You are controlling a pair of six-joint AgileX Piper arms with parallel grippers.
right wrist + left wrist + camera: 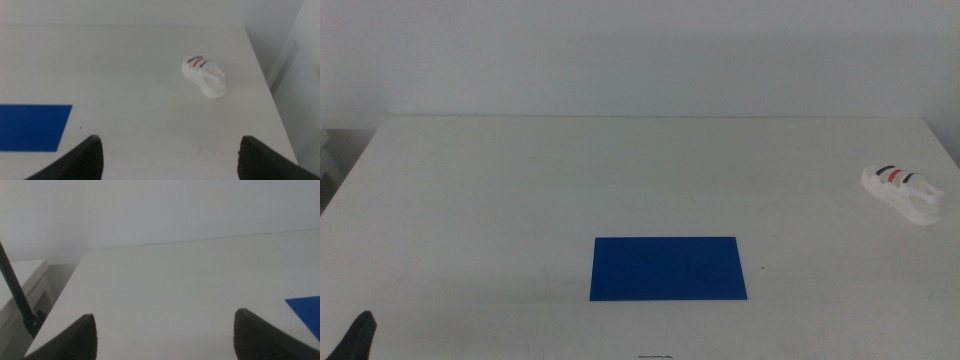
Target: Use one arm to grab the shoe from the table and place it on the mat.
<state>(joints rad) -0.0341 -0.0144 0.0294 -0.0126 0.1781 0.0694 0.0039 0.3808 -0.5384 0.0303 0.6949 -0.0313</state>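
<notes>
- Left gripper point(165, 332) showed two dark, rounded jaw tips with a matte, slightly grainy surface.
- Right gripper point(170, 157) had matching dark tips, blunt and broad.

Bare stretch of wide plain white tabletop point(520, 180) between flat dark blue rectangular mat point(668, 268) and small white sandal-like shoe with black and red straps point(902, 193). Well apart, those two. Shoe near the right edge, with bare table on its mat side. Open approach from right gripper point(170, 155), jaws spread wide.
</notes>
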